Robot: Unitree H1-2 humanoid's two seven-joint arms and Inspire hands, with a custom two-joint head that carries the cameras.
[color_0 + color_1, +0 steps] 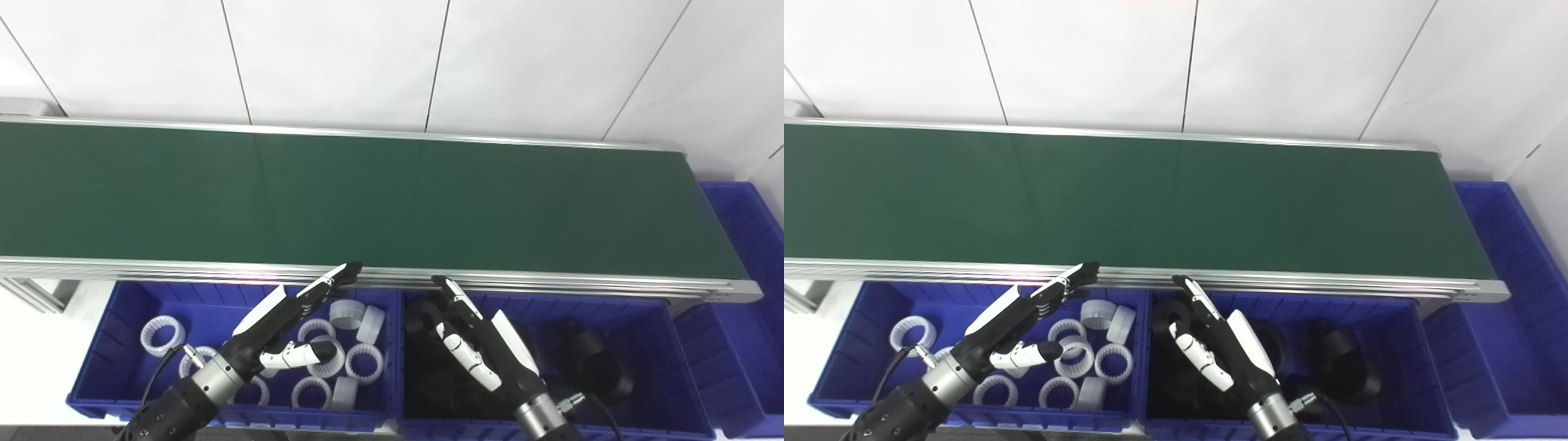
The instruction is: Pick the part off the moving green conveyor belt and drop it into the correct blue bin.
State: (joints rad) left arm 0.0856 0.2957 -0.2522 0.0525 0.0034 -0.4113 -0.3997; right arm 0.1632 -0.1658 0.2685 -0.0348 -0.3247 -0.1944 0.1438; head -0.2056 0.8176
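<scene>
The green conveyor belt runs across the view with no part on it. My left hand is open and empty, hovering over the left blue bin, which holds several white ring parts. My right hand is open and empty, hovering over the middle blue bin, which holds several black ring parts. The fingertips of both hands reach the belt's near metal rail.
A third blue bin stands at the belt's right end, its inside partly out of view. A white tiled wall rises behind the belt. A grey frame leg shows below the belt at the left.
</scene>
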